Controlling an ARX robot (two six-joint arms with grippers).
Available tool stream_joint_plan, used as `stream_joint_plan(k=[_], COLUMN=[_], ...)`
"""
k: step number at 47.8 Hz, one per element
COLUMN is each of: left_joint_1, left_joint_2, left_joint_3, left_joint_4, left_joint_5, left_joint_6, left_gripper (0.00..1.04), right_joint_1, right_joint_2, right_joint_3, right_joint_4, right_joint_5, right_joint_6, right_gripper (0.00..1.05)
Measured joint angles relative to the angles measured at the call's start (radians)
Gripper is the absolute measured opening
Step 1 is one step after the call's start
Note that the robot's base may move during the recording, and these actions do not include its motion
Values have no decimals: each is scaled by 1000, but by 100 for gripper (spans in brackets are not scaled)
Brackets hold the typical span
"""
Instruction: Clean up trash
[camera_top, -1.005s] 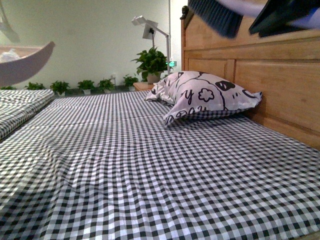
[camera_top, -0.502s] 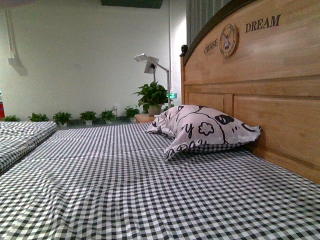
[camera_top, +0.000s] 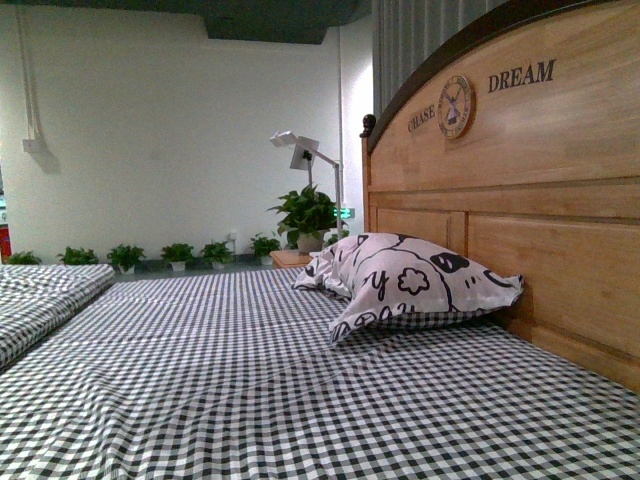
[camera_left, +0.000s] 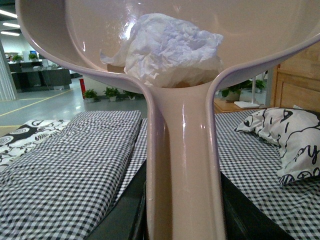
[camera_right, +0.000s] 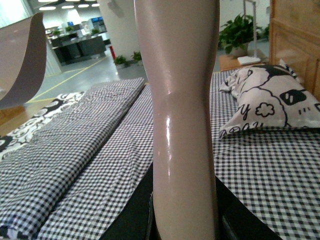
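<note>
The trash (camera_left: 167, 47), a crumpled white paper wad, lies inside the pale pinkish dustpan (camera_left: 100, 40), against the pan's back where the handle starts. My left gripper (camera_left: 184, 215) is shut on the dustpan's handle and holds it high above the checked bed. In the right wrist view my right gripper (camera_right: 184, 220) is shut on the hand brush (camera_right: 180, 110); only its pale handle shows, the bristles are out of frame. An edge of the dustpan (camera_right: 22, 60) shows off to one side there. Neither gripper nor tool appears in the front view.
A black-and-white checked bed (camera_top: 300, 400) fills the foreground. A printed pillow (camera_top: 415, 285) lies against the wooden headboard (camera_top: 520, 180) on the right. A folded checked quilt (camera_top: 45, 290) lies at the left. Potted plants (camera_top: 180, 253) and a lamp (camera_top: 305, 160) stand by the far wall.
One second ago the dustpan showed at the front view's left edge and the brush bristles at its top right. Both have left that view, and the view itself has tilted upward.
</note>
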Motion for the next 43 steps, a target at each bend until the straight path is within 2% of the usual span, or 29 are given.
stream_joint_plan(k=[3,8,11,13,16,43], left_joint_1=[-25,-32,-33,-34,-34,-34], left_joint_2=[-24,-36,-38,-38,-38,-38], left_joint_3=[-31,-40,-42,-43,-43,-43], left_joint_4=[21,26,26,26,26,26], left_joint_5=[-41,-48,-50,-49,-47,-50], left_joint_6=[0,0,0,0,1,1], left_gripper=[26,26,26,26,26,26], right_joint_1=[18,58,95,125,142,148], right_joint_2=[-11,-24,-29,-32,-33,-34], right_joint_3=[-4,-15,-29,-51,-64,-67], right_joint_4=[10,40,58,83,89,90], right_joint_5=[52,164,283,401,469,474], right_joint_6=[1,-8,-16,-35,-45,-61], right_gripper=[19,19,19,19,19,19])
